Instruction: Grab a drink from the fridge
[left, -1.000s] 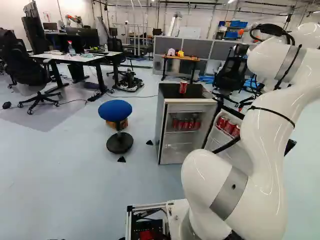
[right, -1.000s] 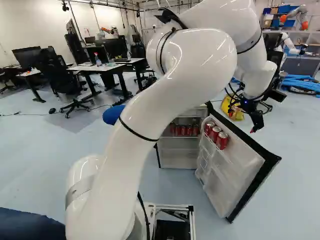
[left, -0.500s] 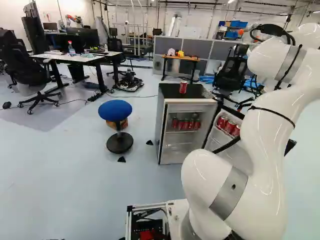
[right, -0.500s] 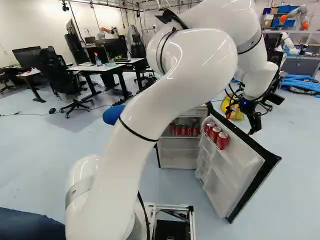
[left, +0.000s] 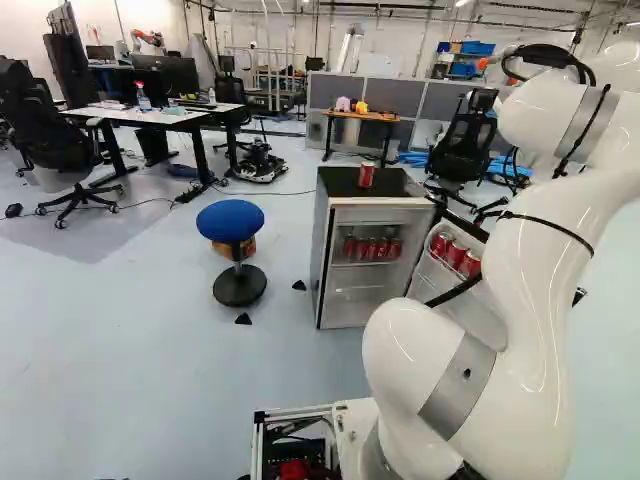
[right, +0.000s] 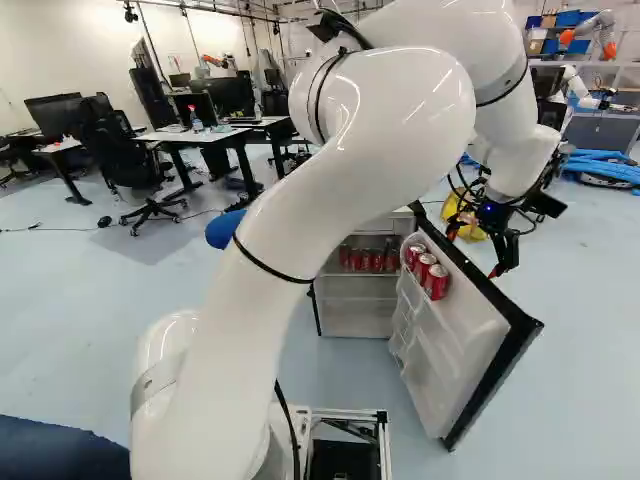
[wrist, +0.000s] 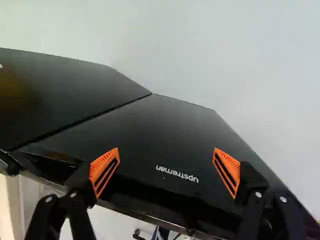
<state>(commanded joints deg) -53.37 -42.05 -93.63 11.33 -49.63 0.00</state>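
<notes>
Arm (right: 300, 200) reaches out over the open fridge (left: 320, 265), gripper (right: 473, 251) on the outer side of the door (right: 450, 345). Fingers are spread wide, orange pads (wrist: 105, 170) facing each other well apart; nothing is gripped. In the wrist view the door's black outer face, with white print on it, lies ahead of and under the fingers and shows between them; whether either finger touches it, cannot tell. Another black panel (wrist: 60, 95) meets it along a seam. Door stands well open, inner side with clear shelves turned toward the base. Drinks are red cans: a row of cans (left: 372, 247) upright on the upper shelf inside the fridge, three door cans (right: 426, 268) side by side in the upper door rack, and one top can (left: 366, 176) upright on the fridge's black top. All of them are apart from the gripper. Blue stool (left: 230, 220) is near the fridge, at its left in the left base view, with small black wedges (left: 243, 319) on the floor near it. Farther back: white desk (left: 150, 117) with a bottle (left: 143, 102) on it, black office chair (left: 60, 150) beside it, and a wood-topped table (left: 362, 117) behind the fridge. Yellow item (right: 465, 222) sits on the floor beyond the gripper.
</notes>
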